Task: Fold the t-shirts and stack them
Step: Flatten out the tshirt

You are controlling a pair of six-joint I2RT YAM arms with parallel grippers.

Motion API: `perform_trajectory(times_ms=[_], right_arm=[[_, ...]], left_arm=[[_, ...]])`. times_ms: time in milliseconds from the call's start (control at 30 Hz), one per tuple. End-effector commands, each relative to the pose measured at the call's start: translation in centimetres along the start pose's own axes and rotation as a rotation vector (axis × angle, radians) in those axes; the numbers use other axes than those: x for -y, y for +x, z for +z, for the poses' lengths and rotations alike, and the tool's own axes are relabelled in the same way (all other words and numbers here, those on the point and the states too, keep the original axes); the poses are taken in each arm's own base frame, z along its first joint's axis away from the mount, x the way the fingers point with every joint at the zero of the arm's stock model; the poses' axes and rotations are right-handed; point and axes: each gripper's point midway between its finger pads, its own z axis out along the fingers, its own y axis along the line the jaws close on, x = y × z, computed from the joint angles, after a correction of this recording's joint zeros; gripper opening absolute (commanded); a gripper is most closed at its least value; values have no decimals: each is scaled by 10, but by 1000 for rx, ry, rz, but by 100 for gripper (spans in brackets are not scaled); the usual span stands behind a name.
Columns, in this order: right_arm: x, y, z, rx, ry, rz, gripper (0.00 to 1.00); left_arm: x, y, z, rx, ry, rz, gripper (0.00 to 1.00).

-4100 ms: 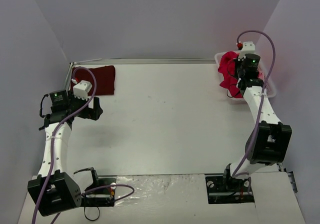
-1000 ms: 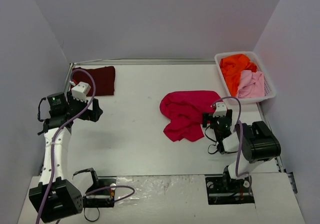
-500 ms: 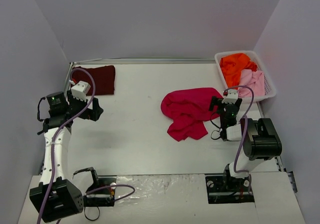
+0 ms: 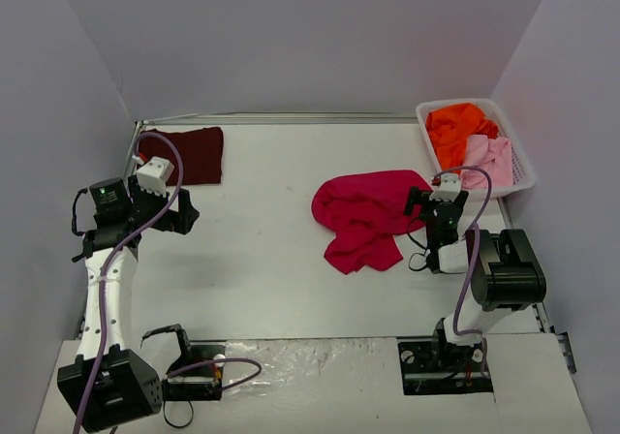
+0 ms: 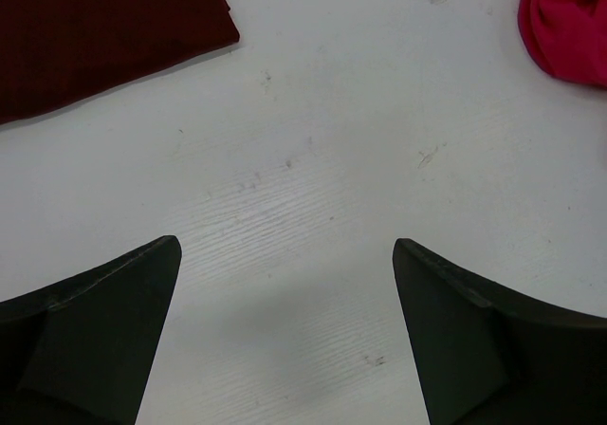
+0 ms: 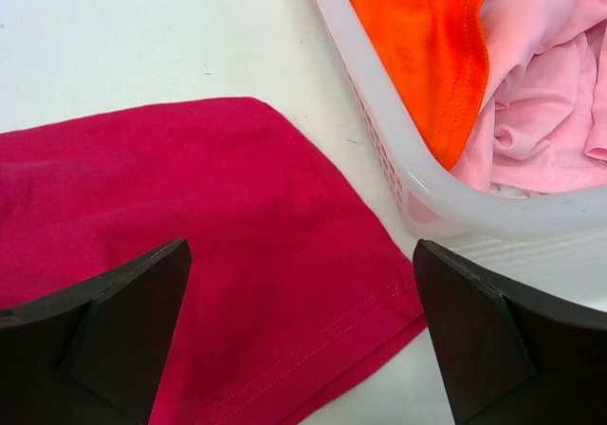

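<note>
The left fingers (image 5: 90, 330) are spread wide and hold nothing. They hover over bare tabletop (image 5: 313, 159) near the front edge of the maroon t-shirt (image 5: 95, 27), which lies folded flat at the far left corner. The right fingers (image 6: 104, 330) are likewise released, with nothing between them, poised over the right-hand edge of the crimson t-shirt (image 6: 190, 226); whether they brush the cloth cannot be told. The crimson t-shirt lies in a loose, crumpled heap on the tabletop right of centre, close to the right arm. Just beyond it, at the far right, the white basket (image 6: 379, 112) holds the orange t-shirt (image 6: 427, 36) and the pink t-shirt (image 6: 550, 93), bunched side by side, the orange one farther back.
</note>
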Motion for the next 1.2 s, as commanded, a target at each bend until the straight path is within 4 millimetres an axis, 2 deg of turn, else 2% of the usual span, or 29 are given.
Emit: perform_trajectory(times_ms=[0,333,1167], right_arm=[[-3,-32,4,118,-7,33,100],[-3,-31,4,116,-7,33,100],[-3,-32,4,119,-7,34,100]], left_arm=[[0,-21,-7,44,1,18,94],[3,-26,-14,72,-14,15,94],[-2,-17,-7,41,-16,10,94]])
